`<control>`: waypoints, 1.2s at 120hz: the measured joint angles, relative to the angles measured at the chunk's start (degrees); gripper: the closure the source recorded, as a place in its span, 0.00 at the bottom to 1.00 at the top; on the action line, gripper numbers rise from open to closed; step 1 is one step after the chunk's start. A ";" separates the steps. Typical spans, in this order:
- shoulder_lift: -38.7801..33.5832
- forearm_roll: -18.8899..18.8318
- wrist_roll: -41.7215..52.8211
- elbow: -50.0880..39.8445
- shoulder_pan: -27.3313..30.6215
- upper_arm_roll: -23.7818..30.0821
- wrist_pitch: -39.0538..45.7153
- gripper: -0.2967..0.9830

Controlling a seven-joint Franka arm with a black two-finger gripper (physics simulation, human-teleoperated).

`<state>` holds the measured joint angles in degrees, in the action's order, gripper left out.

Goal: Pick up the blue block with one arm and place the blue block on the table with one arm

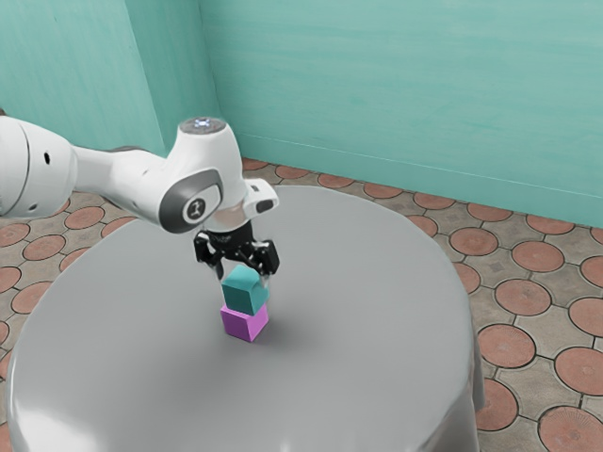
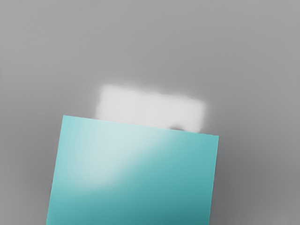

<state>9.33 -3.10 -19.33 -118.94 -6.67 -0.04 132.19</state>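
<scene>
"One end effector [image 1: 243, 275] reaches down over a stack of two blocks, at the end of a white arm [image 1: 132, 179]. Is it clamped on anything?"

"Cannot tell. It is right at the top block, but a firm hold is not confirmed."

"And the blue block?"

"The blue block [image 1: 247, 294], teal in this light, is directly under the end effector and above a purple block [image 1: 244, 323]. It appears to rest there, turned slightly against its neighbor."

"Any containers involved?"

"Neither block sits in one. The purple block stands directly on the round gray tabletop [image 1: 377, 273], near a teal wall [image 1: 396, 85] and a tiled floor [image 1: 539, 256]."

"How far along is the job?"

"Early, by the look of it. The approach is done; a clear lift is not. Left to do: secure the blue block, raise it off the purple one, carry it aside, set it on the tabletop and let go."
</scene>
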 joint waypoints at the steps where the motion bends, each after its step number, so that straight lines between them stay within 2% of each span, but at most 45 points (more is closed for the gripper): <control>1: 0.04 0.03 0.03 0.00 0.04 -0.01 0.02 0.23; 131: 4.90 2.19 3.23 1.60 1.38 -0.12 3.20 0.23; 144: 4.74 2.57 3.44 1.56 1.48 -0.12 3.16 0.30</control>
<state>14.06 -0.54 -15.89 -117.38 -5.19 -0.16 135.35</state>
